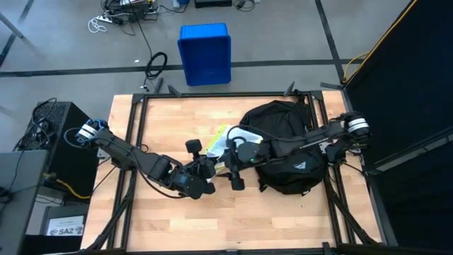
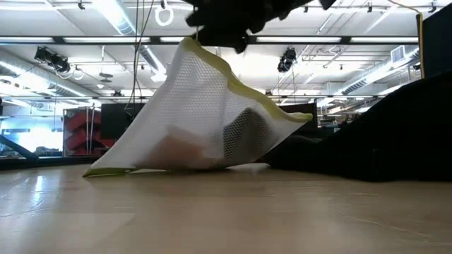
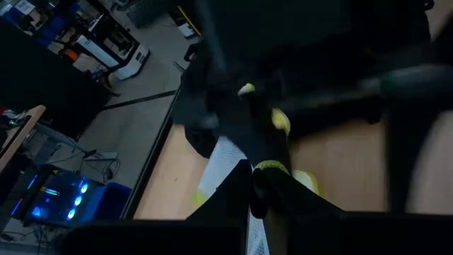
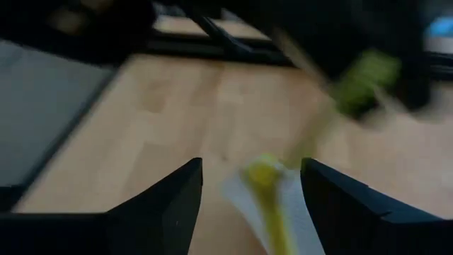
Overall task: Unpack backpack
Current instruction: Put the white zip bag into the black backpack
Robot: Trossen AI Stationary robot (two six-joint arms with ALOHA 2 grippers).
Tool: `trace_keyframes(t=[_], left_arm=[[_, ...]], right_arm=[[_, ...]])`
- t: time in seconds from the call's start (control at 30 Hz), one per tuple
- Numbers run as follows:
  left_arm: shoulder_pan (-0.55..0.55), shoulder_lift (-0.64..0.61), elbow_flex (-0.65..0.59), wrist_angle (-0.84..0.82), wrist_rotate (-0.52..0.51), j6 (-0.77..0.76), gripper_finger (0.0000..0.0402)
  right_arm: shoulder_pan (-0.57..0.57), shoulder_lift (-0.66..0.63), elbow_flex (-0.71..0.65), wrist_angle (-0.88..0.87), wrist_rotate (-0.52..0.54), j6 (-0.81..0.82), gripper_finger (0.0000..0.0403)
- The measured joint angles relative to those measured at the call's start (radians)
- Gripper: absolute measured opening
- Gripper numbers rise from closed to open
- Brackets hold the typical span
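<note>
Backpack (image 1: 287, 145) — big, black and round — lies on the right side of my wooden table (image 1: 141, 219), with my right arm stretched across the top of it. A small white logo shows on its near side.

Just beside the backpack, toward the middle of the table, there is a white mesh bag (image 2: 191, 120) with a yellow-green edge. One corner of it is pulled up high, and the rest droops down to the table like a little tent. Something dark sits inside it.

My left claw (image 1: 205, 170) is pinched together on the yellow-green edge of the mesh bag. My right claw (image 4: 251, 188) is spread apart — its two dark fingers (image 4: 166, 205) stand wide, with the edge of the bag between them, and nothing is squeezed there.

A blue bin (image 1: 204, 53) sits on the floor past the far side of the table.
</note>
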Motion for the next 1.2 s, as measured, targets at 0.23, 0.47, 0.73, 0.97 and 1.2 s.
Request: trace_keyframes(t=[0.23,0.47,0.73,0.97,1.2], left_arm=[[-0.001,0.000,0.000,0.000,0.022,-0.001,0.0000],[0.000,0.000,0.000,-0.010,0.137,0.024,0.0017],[-0.007,0.000,0.019,-0.104,0.325,0.007,0.0142],[-0.048,0.000,0.053,-0.275,0.344,-0.208,0.0240],[-0.088,0.027,-0.095,-0.214,0.322,-0.366,0.0261]], right_arm=[[-0.008,0.013,0.000,0.086,-0.052,-0.037,0.0211],[-0.016,0.008,0.000,0.072,-0.052,-0.085,0.0118],[-0.055,0.007,0.000,0.015,-0.046,-0.097,0.0011],[-0.069,0.007,0.000,-0.053,-0.044,-0.098,0.0004],[-0.058,-0.021,0.000,-0.183,-0.043,-0.116,0.0002]])
